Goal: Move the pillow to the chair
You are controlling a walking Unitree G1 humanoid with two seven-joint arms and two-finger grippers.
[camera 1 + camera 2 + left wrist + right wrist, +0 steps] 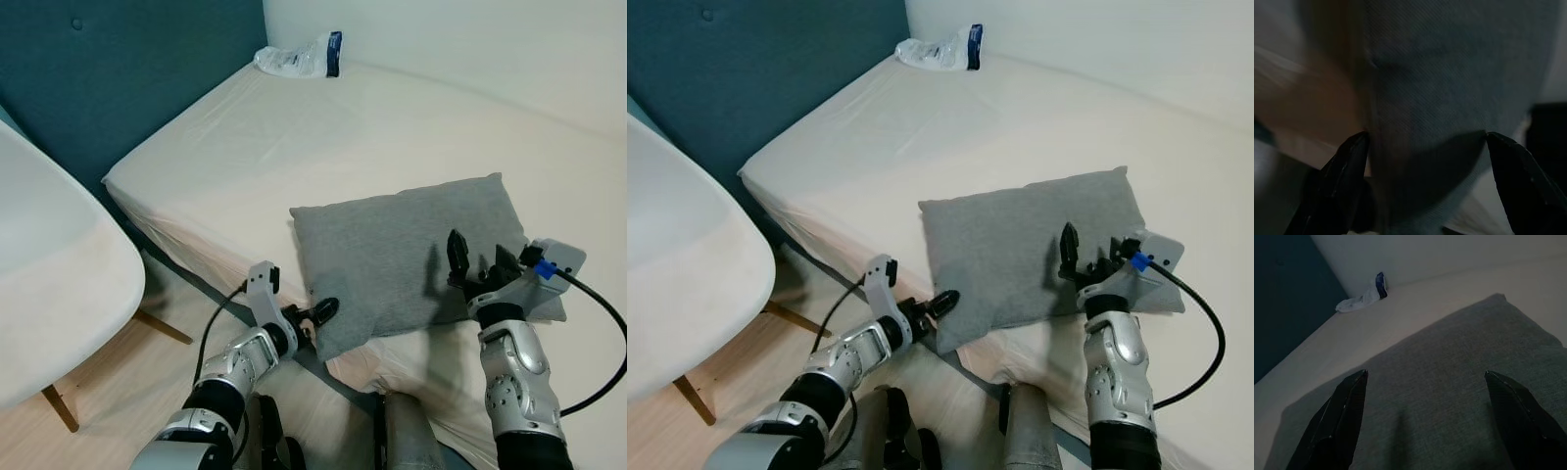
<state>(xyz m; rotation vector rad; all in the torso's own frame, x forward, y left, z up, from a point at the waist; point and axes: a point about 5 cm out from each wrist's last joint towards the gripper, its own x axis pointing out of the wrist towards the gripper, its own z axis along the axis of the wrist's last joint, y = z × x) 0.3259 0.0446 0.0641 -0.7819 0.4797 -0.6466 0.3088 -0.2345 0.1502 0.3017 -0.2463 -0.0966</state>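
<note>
A grey pillow lies on the near part of the bed, its front corner hanging over the mattress edge. A white chair stands to the left on the wooden floor. My left gripper is at the pillow's near-left corner; in the left wrist view the gripper is open with the grey fabric between its fingers. My right gripper hovers over the pillow's right side, open. The right wrist view looks along that gripper across the pillow's top.
The cream mattress stretches back to a white wall. A teal headboard stands on the left, behind the chair and at the end of the bed. A clear plastic packet lies at the bed's far corner. A strip of wooden floor separates chair and bed.
</note>
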